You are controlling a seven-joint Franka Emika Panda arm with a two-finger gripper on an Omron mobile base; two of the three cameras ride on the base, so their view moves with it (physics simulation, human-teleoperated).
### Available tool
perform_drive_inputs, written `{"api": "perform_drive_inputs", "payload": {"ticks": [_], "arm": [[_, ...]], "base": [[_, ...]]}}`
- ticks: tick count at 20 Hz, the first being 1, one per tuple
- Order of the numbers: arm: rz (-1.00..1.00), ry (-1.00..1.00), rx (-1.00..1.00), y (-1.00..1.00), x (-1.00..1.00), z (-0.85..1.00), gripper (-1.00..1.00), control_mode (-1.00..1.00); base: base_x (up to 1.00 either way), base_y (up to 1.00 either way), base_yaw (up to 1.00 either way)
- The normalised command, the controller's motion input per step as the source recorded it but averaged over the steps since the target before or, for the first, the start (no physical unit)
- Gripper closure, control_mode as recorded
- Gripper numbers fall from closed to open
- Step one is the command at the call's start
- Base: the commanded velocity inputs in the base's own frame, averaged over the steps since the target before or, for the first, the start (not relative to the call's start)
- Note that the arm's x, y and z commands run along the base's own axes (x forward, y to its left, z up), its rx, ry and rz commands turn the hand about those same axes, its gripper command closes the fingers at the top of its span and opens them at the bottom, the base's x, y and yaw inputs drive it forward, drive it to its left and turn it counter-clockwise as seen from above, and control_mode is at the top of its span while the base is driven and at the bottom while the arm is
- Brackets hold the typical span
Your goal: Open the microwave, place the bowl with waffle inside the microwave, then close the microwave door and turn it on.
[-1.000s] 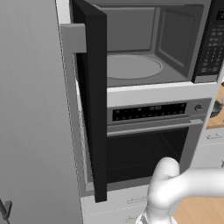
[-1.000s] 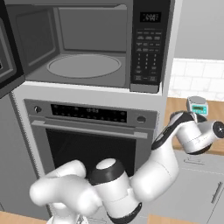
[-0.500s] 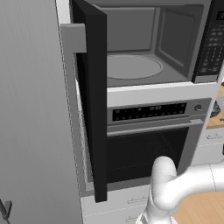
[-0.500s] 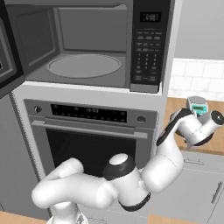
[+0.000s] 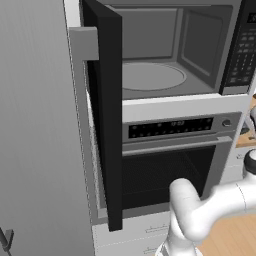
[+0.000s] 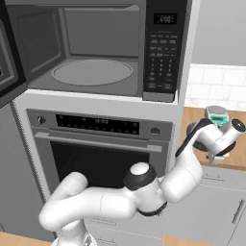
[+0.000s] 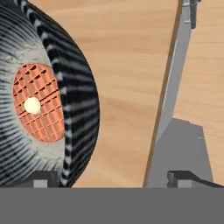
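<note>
- The gripper [image 7: 113, 177] hangs close above a wooden counter [image 7: 127, 65], its two dark fingertips [image 7: 41, 178] spread as wide as they go and holding nothing.
- In the hand view one fingertip sits at the edge of the bowl [image 7: 65, 87] and the other well off to the side, over a grey panel.
- The bowl has a dark ribbed outer wall and a pale inside; a round orange-brown waffle [image 7: 37, 103] with a small light dab on it lies in it.
- From the right base view the hand reaches out over the counter [image 6: 211, 120] to the right of the microwave [image 6: 96, 48], beside a small grey device with a teal face [image 6: 216, 115].
- The microwave door [image 5: 102, 110] stands swung open to the left, edge-on in the left base view.
- Inside the grey cavity the round turntable [image 6: 91, 72] is bare.
- The keypad [image 6: 161, 53] runs down the microwave's right side.
- Below it sits the silver-fronted oven [image 6: 101, 144], door closed.
</note>
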Motion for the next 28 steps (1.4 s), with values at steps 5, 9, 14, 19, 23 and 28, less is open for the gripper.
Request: {"api": "perform_drive_inputs", "payload": {"ticks": [5, 9, 14, 19, 23, 28], "arm": [[0.00, 0.02, 0.04, -0.28, 0.25, -0.16, -1.00, -1.00], [0.00, -0.02, 0.10, -0.21, 0.05, -0.01, -1.00, -1.00], [0.00, -0.10, 0.13, -0.14, 0.05, 0.00, -1.00, -1.00], [-0.02, -0.15, 0.13, -0.01, 0.30, 0.00, -1.00, -1.00], [-0.04, -0.12, 0.10, 0.00, 0.48, 0.00, -1.00, -1.00], [-0.04, 0.01, 0.04, -0.13, 0.49, -0.03, -1.00, -1.00]], "base": [[0.00, 0.00, 0.00], [0.00, 0.00, 0.00], [0.00, 0.00, 0.00], [0.00, 0.00, 0.00], [0.00, 0.00, 0.00], [0.00, 0.00, 0.00]]}}
